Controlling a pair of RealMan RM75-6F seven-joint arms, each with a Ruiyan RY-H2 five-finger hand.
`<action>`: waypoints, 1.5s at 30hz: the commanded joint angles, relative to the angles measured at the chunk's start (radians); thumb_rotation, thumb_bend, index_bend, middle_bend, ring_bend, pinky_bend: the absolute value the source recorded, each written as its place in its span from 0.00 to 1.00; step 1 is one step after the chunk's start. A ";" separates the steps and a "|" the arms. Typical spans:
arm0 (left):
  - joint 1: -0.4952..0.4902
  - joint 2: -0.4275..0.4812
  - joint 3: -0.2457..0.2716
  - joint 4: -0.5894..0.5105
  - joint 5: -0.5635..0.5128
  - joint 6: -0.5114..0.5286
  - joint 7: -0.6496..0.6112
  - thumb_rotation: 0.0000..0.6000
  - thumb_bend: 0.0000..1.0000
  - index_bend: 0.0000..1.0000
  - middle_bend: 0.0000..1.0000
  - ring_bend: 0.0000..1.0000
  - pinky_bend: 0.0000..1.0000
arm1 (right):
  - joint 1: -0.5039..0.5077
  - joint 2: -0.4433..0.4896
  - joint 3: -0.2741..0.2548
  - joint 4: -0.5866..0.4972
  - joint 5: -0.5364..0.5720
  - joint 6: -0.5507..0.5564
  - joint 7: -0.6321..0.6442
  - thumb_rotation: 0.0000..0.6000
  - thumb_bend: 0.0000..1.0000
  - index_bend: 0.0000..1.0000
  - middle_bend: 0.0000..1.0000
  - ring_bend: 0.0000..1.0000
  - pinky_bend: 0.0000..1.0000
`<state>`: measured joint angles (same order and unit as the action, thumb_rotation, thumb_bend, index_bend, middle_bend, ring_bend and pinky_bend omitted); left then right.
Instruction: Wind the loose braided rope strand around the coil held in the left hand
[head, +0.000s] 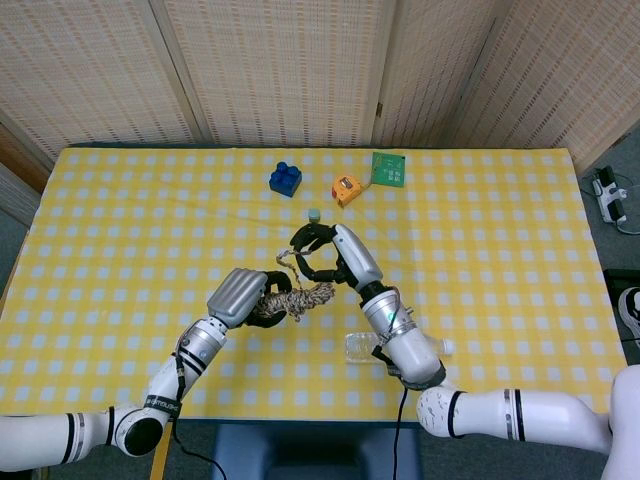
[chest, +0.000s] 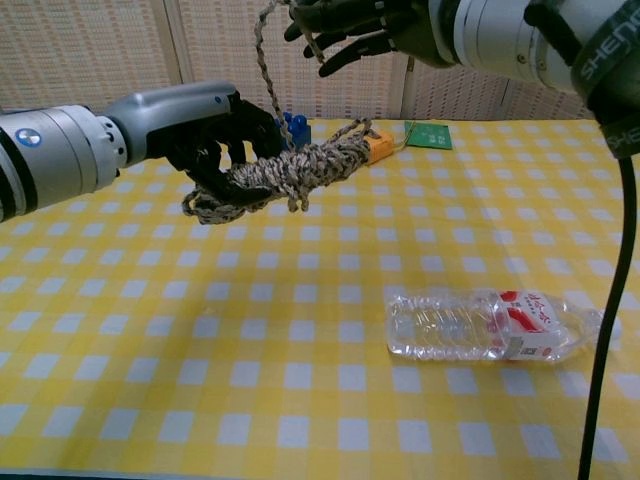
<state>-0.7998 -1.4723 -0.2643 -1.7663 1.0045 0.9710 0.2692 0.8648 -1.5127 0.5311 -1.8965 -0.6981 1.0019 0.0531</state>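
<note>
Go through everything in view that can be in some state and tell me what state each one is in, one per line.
Left hand: fingers wrapped around the rope coil, holding it above the table.
Rope coil: bundled, lying roughly level, off the table.
Loose strand: rising from the coil to the right hand.
Right hand: raised above the coil, holding the strand.
Water bottle: lying on its side on the table, capped.

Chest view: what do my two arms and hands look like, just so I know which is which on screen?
Both hands have black fingers under a silver-grey back shell: left hand, right hand. The forearms are glossy silver-white cylinders with black joint rings. The right forearm carries a dark band with white lettering and a black cable hanging down.
</note>
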 joint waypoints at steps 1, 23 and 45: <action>-0.018 -0.030 -0.022 0.014 -0.110 0.032 0.046 1.00 0.59 0.69 0.70 0.68 0.71 | -0.008 0.004 -0.019 -0.027 -0.031 0.002 0.008 1.00 0.62 0.62 0.43 0.37 0.36; 0.048 0.040 -0.237 -0.038 -0.413 -0.101 -0.353 1.00 0.60 0.70 0.70 0.69 0.75 | -0.048 -0.033 -0.189 -0.054 -0.226 -0.003 0.001 1.00 0.64 0.62 0.43 0.37 0.36; 0.197 0.181 -0.336 -0.117 -0.130 -0.253 -0.783 1.00 0.61 0.70 0.70 0.69 0.75 | -0.099 -0.009 -0.194 0.097 -0.185 -0.070 0.108 1.00 0.64 0.62 0.43 0.37 0.36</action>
<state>-0.6117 -1.3016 -0.5958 -1.8754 0.8580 0.7256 -0.4913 0.7658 -1.5224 0.3361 -1.8020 -0.8849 0.9338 0.1616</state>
